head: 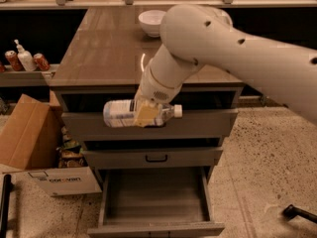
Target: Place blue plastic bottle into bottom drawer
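The blue plastic bottle (121, 113) lies sideways in the air in front of the top drawer face, white cap pointing right. My gripper (145, 114) is shut on the bottle's middle, a tan finger pad across its front. The white arm reaches down from the upper right. The bottom drawer (112, 200) is pulled open below, showing a plain grey interior with nothing in it. The bottle hangs well above the drawer, over its left half.
A white bowl (151, 21) stands at the back of the cabinet top (99, 53). An open cardboard box (34, 143) sits on the floor to the left. Red cans (41, 61) and a white pump bottle (24, 58) stand on a left shelf. A dark object (298, 213) lies on the floor at right.
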`<state>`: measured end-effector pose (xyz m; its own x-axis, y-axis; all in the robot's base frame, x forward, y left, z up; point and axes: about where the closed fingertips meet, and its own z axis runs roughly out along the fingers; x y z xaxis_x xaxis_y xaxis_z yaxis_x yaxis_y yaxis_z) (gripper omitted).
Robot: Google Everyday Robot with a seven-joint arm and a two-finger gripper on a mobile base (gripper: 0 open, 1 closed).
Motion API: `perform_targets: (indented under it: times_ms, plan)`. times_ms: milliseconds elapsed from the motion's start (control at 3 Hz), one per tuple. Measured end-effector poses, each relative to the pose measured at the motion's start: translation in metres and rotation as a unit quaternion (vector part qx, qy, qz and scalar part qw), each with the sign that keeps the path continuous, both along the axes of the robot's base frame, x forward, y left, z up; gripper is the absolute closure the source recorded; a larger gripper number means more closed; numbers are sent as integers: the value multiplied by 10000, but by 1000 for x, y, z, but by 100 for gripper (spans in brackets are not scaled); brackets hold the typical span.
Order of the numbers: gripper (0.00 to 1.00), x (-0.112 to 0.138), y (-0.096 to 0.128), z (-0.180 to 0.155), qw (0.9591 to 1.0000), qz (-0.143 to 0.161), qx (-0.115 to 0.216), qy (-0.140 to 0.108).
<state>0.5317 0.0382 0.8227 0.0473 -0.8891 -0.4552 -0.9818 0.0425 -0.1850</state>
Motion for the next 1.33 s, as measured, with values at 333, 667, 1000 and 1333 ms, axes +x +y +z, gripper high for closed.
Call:
perform_targets:
  times_ms: [333, 667, 1000, 1333]
  plan:
    - [100, -26, -9, -82, 9979, 54, -293, 568]
    - [100, -26, -9, -82, 9979, 54, -293, 568]
    - [100, -24, -12, -128, 9966, -20, -29, 825]
    - [100, -22, -20, -193, 9926, -137, 485, 1105]
